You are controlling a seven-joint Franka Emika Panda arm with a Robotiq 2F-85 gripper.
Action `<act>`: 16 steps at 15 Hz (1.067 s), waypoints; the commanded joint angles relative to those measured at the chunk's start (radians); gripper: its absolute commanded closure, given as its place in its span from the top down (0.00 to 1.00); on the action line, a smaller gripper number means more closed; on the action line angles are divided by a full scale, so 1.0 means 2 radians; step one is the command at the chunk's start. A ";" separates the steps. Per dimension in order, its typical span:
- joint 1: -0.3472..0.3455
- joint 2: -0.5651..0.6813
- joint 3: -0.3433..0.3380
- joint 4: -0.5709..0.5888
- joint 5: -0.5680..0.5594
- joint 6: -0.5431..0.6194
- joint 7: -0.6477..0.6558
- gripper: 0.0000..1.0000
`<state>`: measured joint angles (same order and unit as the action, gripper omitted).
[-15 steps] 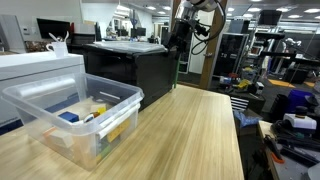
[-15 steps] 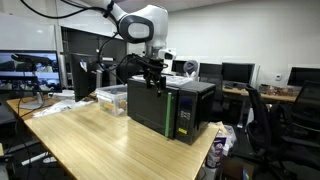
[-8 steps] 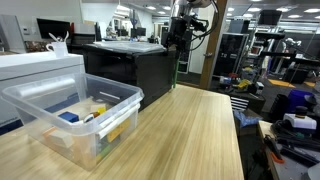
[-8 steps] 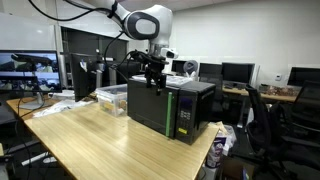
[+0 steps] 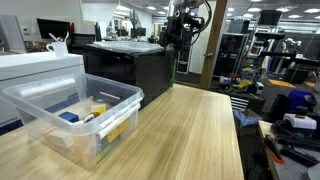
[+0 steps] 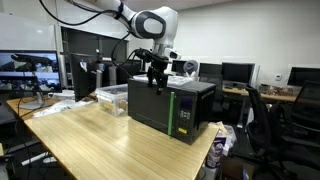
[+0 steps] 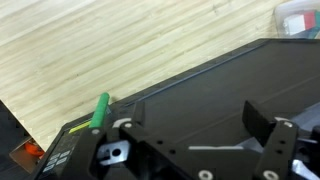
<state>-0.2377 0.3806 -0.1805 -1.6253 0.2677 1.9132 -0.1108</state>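
Note:
My gripper point(image 5: 170, 42) point(image 6: 155, 80) hangs in front of the upper part of a black box point(image 5: 135, 65) point(image 6: 160, 108) that stands on the wooden table. In the wrist view the two black fingers are spread apart in front of the box's dark door point(image 7: 200, 80), with nothing between them point(image 7: 197, 108). The box has a green strip point(image 7: 100, 112) point(image 6: 180, 115) down its front edge. I cannot tell whether the fingertips touch the box.
A clear plastic bin point(image 5: 70, 112) point(image 6: 112, 95) with small blue and yellow items sits on the light wooden table point(image 5: 195, 130) point(image 6: 95, 140) beside the box. A white appliance point(image 5: 35, 65) stands behind the bin. Desks, monitors and chairs surround the table.
The gripper has stayed nearly in place at the front of the black box and the wrist has turned slightly. The fingers stay spread.

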 commanded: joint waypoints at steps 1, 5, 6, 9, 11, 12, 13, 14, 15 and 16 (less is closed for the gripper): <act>-0.010 0.030 0.011 0.060 0.020 -0.005 0.031 1.00; -0.013 -0.012 0.008 -0.031 -0.004 0.028 -0.026 1.00; -0.013 -0.024 0.003 -0.058 -0.016 0.041 -0.031 1.00; -0.020 -0.058 -0.004 -0.135 -0.022 0.095 -0.048 1.00; -0.021 -0.101 -0.004 -0.195 -0.019 0.149 -0.071 1.00; -0.021 -0.126 -0.003 -0.222 -0.016 0.173 -0.086 1.00; -0.019 -0.165 -0.002 -0.259 -0.012 0.204 -0.107 1.00; -0.016 -0.190 -0.001 -0.277 -0.010 0.219 -0.117 1.00; -0.014 -0.219 -0.001 -0.296 0.000 0.234 -0.131 1.00; -0.010 -0.247 -0.003 -0.312 0.008 0.244 -0.140 1.00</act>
<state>-0.2680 0.0785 -0.1892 -2.0958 0.2455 2.3236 -0.3170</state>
